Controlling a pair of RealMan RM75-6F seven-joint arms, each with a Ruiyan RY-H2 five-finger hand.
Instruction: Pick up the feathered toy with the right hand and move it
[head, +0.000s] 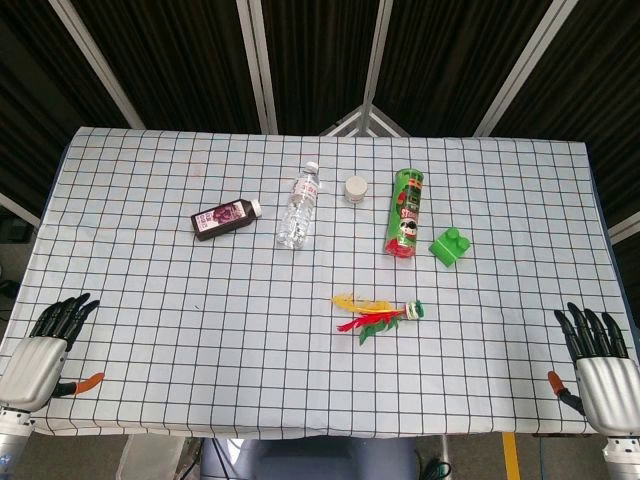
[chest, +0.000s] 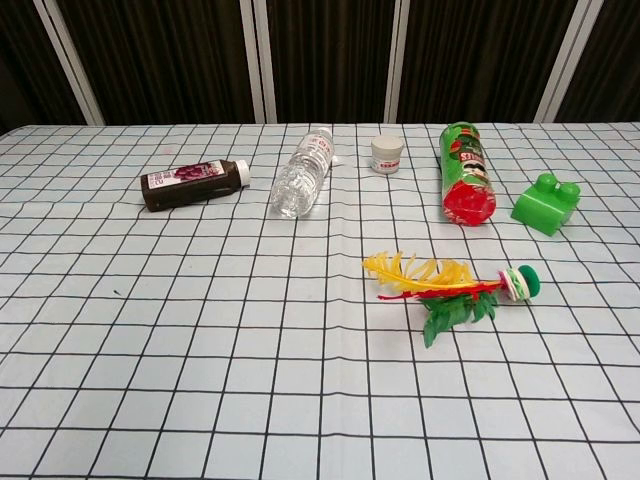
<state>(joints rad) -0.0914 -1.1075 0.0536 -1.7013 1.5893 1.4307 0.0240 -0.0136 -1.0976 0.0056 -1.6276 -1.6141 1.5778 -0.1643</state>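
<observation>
Waiting hands: my right hand (head: 598, 372) and left hand (head: 42, 352) hover over the near table corners, fingers spread, holding nothing.
Toy position: feathered toy (head: 378, 313) lies flat mid-table, well apart from my right hand.
Slip risk: feathers bend; pinching them, not the green cap, may drop it.
Collision risk: green block (head: 450, 245) and chip can (head: 405, 212) sit just beyond.

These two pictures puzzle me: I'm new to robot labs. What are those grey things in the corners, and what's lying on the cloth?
They are a robot's own hands. The head view looks down from above: left robot hand, right robot hand, both hovering above the table's near edge with fingers spread, holding nothing. The chest view looks lower and shows no hands. On the checked tablecloth lie a feathered toy, dark juice bottle, water bottle, small white jar, green chip can and green block.
</observation>
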